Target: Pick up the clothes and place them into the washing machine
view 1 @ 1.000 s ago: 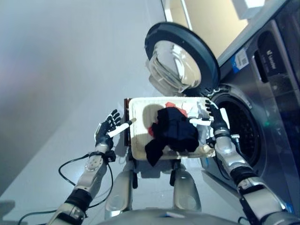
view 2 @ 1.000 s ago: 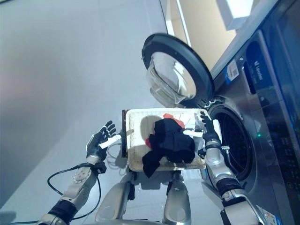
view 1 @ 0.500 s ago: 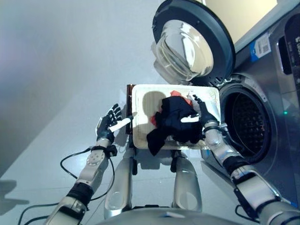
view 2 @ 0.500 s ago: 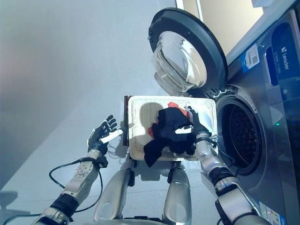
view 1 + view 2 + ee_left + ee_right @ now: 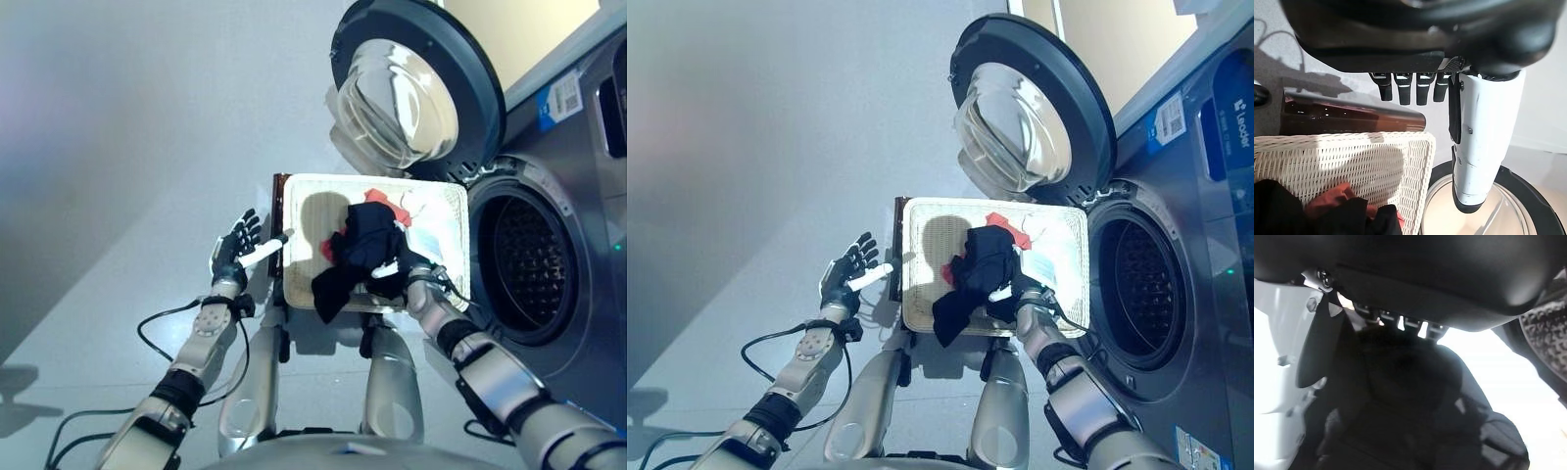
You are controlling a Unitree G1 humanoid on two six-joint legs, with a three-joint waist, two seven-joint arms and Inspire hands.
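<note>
A shallow white wicker basket (image 5: 304, 235) rests on a dark brown box (image 5: 1342, 115) beside the washing machine. In it lie a black garment (image 5: 367, 245), with one end hanging over the near rim, and a red garment (image 5: 387, 208) behind it. My right hand (image 5: 409, 274) lies on the near right part of the black garment, fingers straight, white thumb out; the right wrist view shows the dark cloth (image 5: 1400, 396) just under the fingers. My left hand (image 5: 235, 255) is open, held beside the basket's left edge without touching it.
The washing machine's drum opening (image 5: 529, 259) is right of the basket. Its round glass door (image 5: 411, 93) stands open behind the basket. Pale floor (image 5: 118, 147) spreads to the left.
My right hand has moved from the basket's right rim inward and nearer, onto the black garment. The left hand stays beside the left edge. The camera has shifted.
</note>
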